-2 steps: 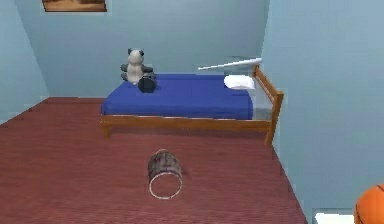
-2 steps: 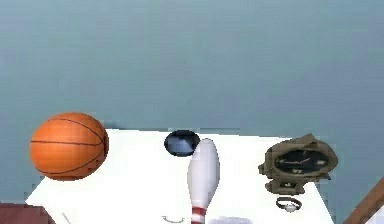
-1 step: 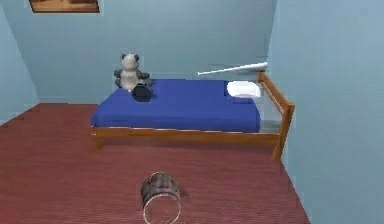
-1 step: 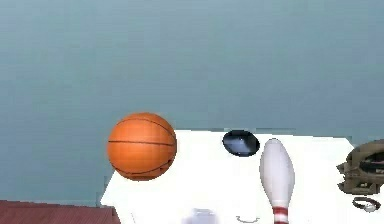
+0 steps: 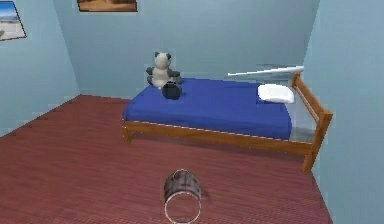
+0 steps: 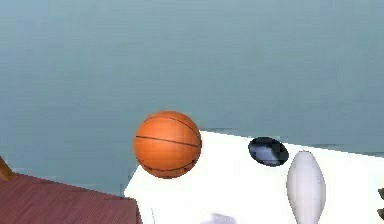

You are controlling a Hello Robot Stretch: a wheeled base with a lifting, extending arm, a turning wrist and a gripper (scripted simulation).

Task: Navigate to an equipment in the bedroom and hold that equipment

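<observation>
The robot is inside the bedroom, so by my judgement the navigating part of the task is largely done. Pale blue walls (image 5: 200,40) enclose a red-brown plank floor (image 5: 80,160). A wooden bed (image 5: 225,105) with a blue cover stands against the far wall in the forward view. In the arm side view a white table (image 6: 240,180) stands close in on the reaching side, against the wall. On its near-left part sits the basketball (image 6: 168,144), orange with dark seams, which I take to be the equipment to hold. A long pale bat-like shape (image 5: 265,71) by the bed's headboard could be another candidate, but it is well apart from the robot. Right of the ball on the table stands a white pin-shaped object (image 6: 307,185), and between the two, farther back, lies a small dark rounded thing (image 6: 268,151). On the bed a grey-and-white plush animal (image 5: 160,70) sits near the foot end with a small dark object (image 5: 172,91) just beside it, and a white pillow (image 5: 276,93) lies at the head. A round basket (image 5: 183,195) rests on the floor just ahead. Two framed pictures (image 5: 106,5) hang on the walls. What remains is the whole grasp: bringing the tool out to the ball, taking it and lifting it clear of the table. I cannot tell whether the tool is spread, pressed together or gripping anything.
</observation>
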